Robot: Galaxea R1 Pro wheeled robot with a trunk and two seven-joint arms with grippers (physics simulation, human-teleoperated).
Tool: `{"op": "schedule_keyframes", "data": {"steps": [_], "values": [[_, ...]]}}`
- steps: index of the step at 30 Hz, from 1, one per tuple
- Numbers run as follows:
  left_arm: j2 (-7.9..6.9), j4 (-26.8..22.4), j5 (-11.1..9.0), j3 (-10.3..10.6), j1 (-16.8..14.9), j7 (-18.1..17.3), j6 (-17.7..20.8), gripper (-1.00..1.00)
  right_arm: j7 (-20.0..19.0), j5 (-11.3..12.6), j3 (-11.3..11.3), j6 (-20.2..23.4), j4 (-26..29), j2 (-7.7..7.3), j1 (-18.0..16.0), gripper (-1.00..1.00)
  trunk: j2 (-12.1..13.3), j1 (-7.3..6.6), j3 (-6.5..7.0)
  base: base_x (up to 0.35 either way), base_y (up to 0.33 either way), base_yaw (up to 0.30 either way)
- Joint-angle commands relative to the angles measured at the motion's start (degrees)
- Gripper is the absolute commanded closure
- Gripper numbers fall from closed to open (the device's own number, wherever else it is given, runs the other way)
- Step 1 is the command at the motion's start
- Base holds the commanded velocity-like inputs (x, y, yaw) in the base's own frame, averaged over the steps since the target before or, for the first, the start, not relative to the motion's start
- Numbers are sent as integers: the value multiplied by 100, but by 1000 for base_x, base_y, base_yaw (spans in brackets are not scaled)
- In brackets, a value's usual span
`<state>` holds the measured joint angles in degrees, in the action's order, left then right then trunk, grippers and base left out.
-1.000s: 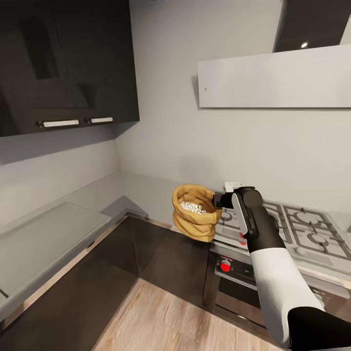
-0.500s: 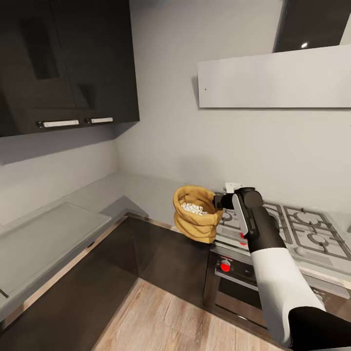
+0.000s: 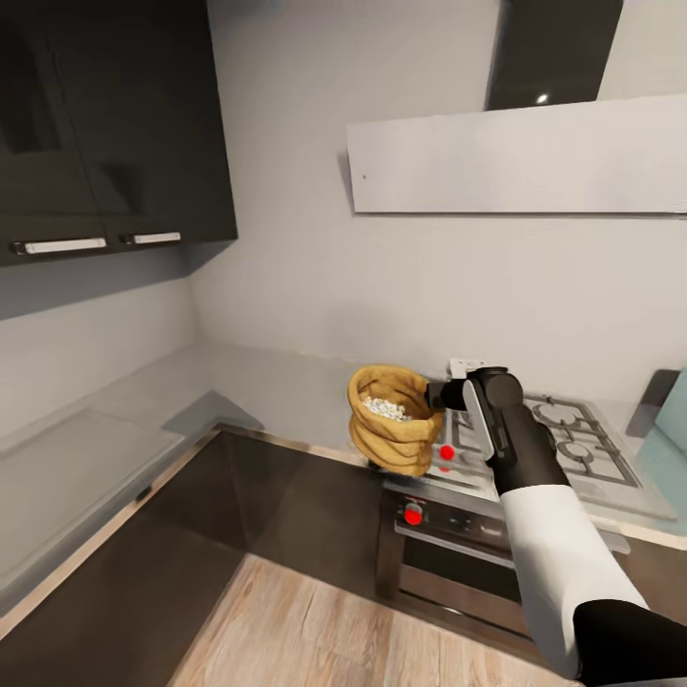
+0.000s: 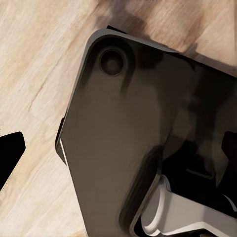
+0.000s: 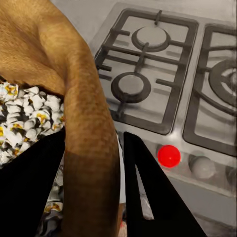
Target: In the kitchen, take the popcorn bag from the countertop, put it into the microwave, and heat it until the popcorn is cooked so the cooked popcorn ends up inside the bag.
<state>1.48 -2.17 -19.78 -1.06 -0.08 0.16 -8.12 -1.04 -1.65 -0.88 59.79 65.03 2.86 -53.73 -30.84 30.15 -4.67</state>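
My right gripper (image 3: 439,394): its two black fingers are clamped on the rim of the tan-brown crumpled paper popcorn bag (image 3: 391,420), one finger inside the mouth and one outside, as the right wrist view shows (image 5: 94,187).
Bag: hangs in the air at centre frame of the head view, mouth up, just left of my wrist, over the front edge where the grey glossy countertop (image 3: 277,372) meets the steel gas hob with black grates (image 3: 563,439).
Popcorn: a heap of whitish puffs (image 3: 386,408) sits inside the bag.
Axis: the bag's long axis is upright; I judge it must stay so or the puffs spill.
Microwave: a pale mint-blue edge (image 3: 668,420) shows at the far right of the head view, probably it; the bag lies well to its left, so my right arm is the nearer one.
My left gripper: in its wrist view I cannot tell how the fingers stand.
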Motion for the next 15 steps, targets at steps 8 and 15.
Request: {"op": "schedule_keyframes", "data": {"steps": [8, 15], "values": [[1, -3, -17, -8, -1, 2, -14, -100, -11, -37, -9, 21, 36, -75, -6, 100, -10, 3, 8, 0, 0, -293], [1, -3, -17, -8, -1, 2, -14, -100, -11, -44, -9, 21, 44, -80, -6, 100, -10, 3, 28, 0, 0, -293]]}}
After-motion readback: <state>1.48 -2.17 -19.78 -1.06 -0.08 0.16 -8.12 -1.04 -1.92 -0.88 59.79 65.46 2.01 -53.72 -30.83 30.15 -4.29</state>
